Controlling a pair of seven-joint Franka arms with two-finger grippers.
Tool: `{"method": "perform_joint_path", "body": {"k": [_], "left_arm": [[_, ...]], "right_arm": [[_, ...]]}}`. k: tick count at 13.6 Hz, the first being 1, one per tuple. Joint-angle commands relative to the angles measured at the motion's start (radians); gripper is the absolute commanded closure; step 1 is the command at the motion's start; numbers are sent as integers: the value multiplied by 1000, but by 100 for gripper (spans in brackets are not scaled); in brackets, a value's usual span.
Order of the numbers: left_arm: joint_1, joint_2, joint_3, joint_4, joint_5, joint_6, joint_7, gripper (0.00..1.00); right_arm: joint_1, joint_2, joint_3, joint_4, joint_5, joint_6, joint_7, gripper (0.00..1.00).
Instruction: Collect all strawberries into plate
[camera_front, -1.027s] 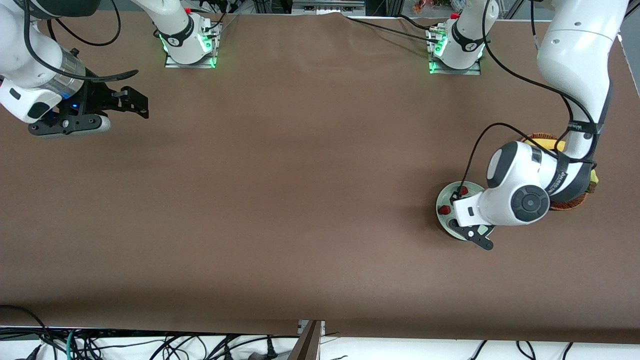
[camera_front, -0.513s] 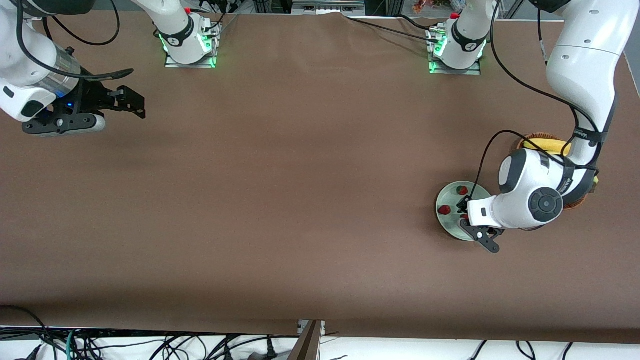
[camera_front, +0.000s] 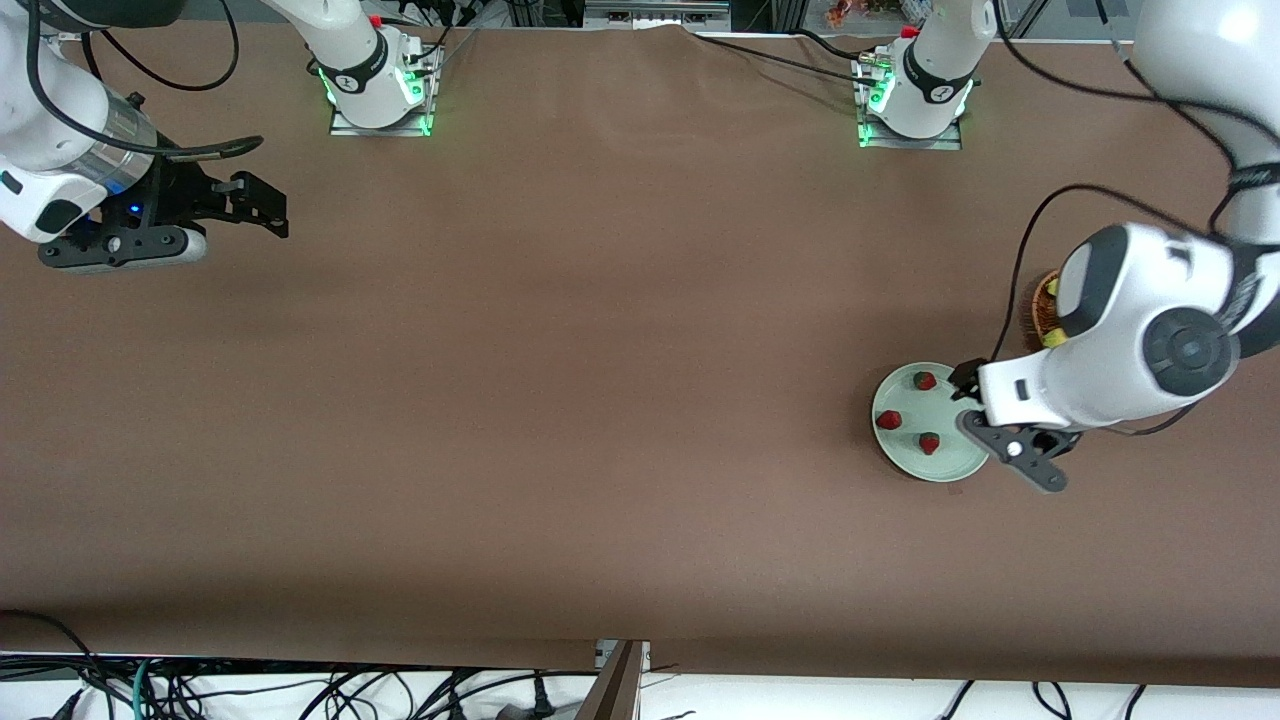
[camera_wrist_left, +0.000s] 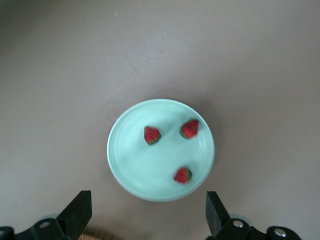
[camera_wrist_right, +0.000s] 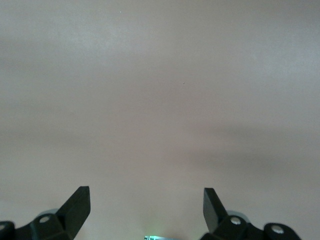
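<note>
The pale mint-green plate (camera_front: 908, 452) lies toward the left arm's end of the table, and three strawberries (camera_front: 926, 381) (camera_front: 888, 420) (camera_front: 929, 443) rest on it. My left gripper (camera_front: 1002, 426) is open and empty, up in the air over the plate's rim on the basket side. In the left wrist view the plate (camera_wrist_left: 132, 165) holds the three strawberries (camera_wrist_left: 152, 135) (camera_wrist_left: 189, 129) (camera_wrist_left: 183, 175), and the left gripper (camera_wrist_left: 147, 216) is wide open above it. My right gripper (camera_front: 265, 207) is open and empty, and its arm waits at the right arm's end; the right wrist view (camera_wrist_right: 145, 210) shows only bare table under it.
A brown wicker basket (camera_front: 1038, 305) with yellow fruit stands beside the plate, mostly hidden by the left arm. Its rim shows in the left wrist view (camera_wrist_left: 100, 234). The brown table's front edge has cables below it.
My left gripper has risen and drawn back from the plate toward the basket, leaving a third strawberry on the plate. The right arm has barely shifted.
</note>
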Motion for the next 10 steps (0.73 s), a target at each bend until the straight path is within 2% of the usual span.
{"method": "perform_joint_path", "body": {"k": [1, 3, 5, 7, 9, 10], "left_arm": [[-5, -14, 0, 127, -21, -163, -40, 0], [-2, -47, 3, 188, -29, -275, -42, 0], [-11, -148, 23, 166, -64, -306, -56, 0], [-101, -277, 186, 40, -139, -288, -169, 0], [-138, -413, 271, -171, -199, -134, -214, 0], [-194, -460, 332, -243, -216, -80, -224, 0]], "right_arm": [[-12, -7, 7, 8, 0, -5, -13, 0], [-12, -10, 7, 8, -5, -5, -13, 0], [-12, -10, 7, 8, -5, -7, -13, 0], [-12, -10, 7, 8, -5, -5, -13, 0], [-12, -10, 7, 8, -5, -7, -13, 0], [-12, -10, 7, 8, -5, -7, -13, 0]]}}
